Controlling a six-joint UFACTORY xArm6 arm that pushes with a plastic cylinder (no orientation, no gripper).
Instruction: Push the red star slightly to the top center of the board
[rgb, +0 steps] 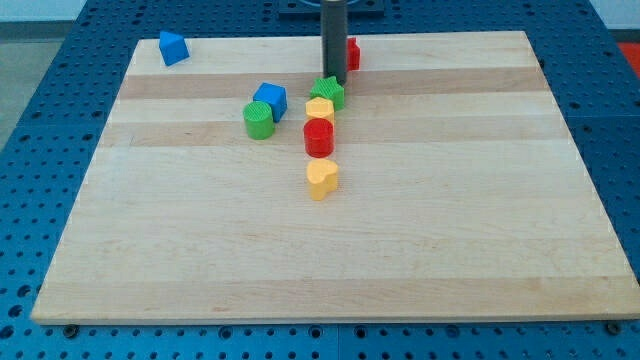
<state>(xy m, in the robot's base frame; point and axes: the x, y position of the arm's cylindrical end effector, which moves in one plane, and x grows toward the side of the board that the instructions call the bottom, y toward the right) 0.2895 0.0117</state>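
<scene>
The red star (352, 53) lies near the board's top edge, close to the centre, partly hidden behind my dark rod. My tip (334, 81) stands just below and left of the star, right above the green star-like block (328, 92). Whether the tip touches either block cannot be told.
Below the green block a yellow block (320, 110), a red cylinder (319, 137) and a yellow heart-like block (322, 179) form a column. A blue cube (270, 99) and a green cylinder (258, 119) sit to the left. A blue block (173, 48) lies at the top left of the wooden board (330, 260).
</scene>
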